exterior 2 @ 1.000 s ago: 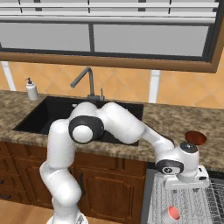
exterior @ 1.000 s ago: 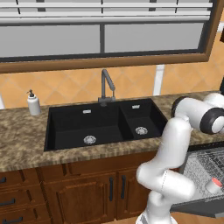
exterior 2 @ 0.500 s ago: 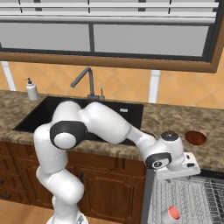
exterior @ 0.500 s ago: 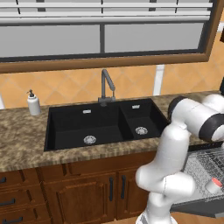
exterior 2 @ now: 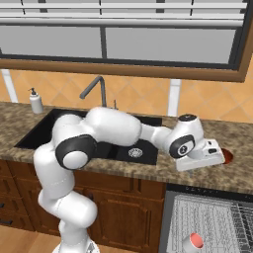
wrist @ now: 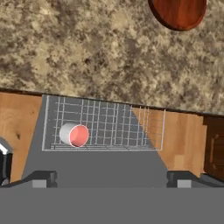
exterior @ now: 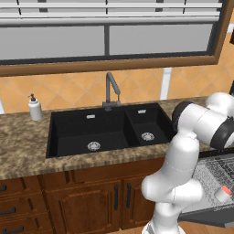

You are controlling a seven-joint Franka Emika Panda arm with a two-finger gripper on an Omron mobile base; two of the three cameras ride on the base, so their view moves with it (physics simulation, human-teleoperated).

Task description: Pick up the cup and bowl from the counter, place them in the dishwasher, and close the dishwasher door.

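A: We are in a kitchen with brown wooden cabinets (exterior: 91, 201), a speckled granite counter (exterior 2: 237, 178) and a long window (exterior 2: 123, 44) behind the tap (exterior: 111, 91). What lies nearest us?

B: The dishwasher (exterior 2: 210, 222), with the dishwasher door (wrist: 96, 168) dropped flat and its wire rack (wrist: 105, 124) drawn out. The cup (exterior 2: 192, 242) lies on its side in that rack, red mouth showing, so we judge that half of the carrying is done.

A: And our claw (exterior 2: 210, 157)?

B: It hangs above the counter's front edge, fingers spread wide and holding nothing. In the hand view the two dark fingertips (wrist: 41, 177) stand far apart, with only rack and door between them.

A: Then the bowl is next. Where is it?

B: The bowl (wrist: 178, 13) sits on the counter just beyond the claw, well apart from the cup. In the right base view only a reddish sliver shows behind the hand.

A: How will it handle?

B: We judge it light and stiff, likely smooth, with a shallow sloping wall. We would pinch the rim, one finger inside and one outside, since a grip across the whole width could slip off the curve.

A: Farther back?

B: The black double sink (exterior: 109, 130), then the soap bottle (exterior: 34, 109) by the wall.
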